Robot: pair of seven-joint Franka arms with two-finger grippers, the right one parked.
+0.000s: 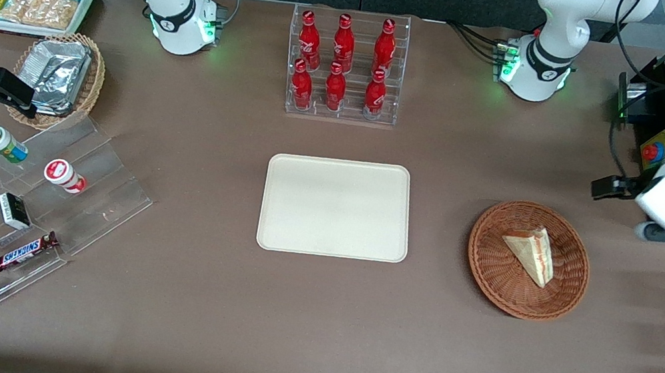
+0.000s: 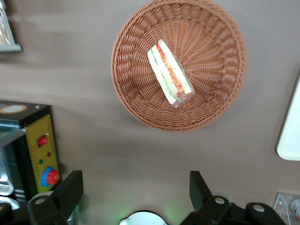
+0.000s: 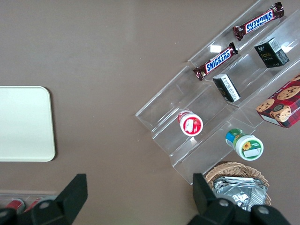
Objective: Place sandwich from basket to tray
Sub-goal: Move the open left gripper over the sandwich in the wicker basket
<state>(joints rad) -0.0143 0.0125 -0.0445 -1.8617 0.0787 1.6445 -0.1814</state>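
Sandwich lies on its side in the basket, filling edge up, untouched. Tray sits bare, well apart toward the parked arm's end. Your tool hangs open and empty above the surface, farther from the front camera than the basket. Centre over the wedge, pinch the bread faces lightly.

A robot lab staged as a snack shop: bottle rack, tiered candy display.
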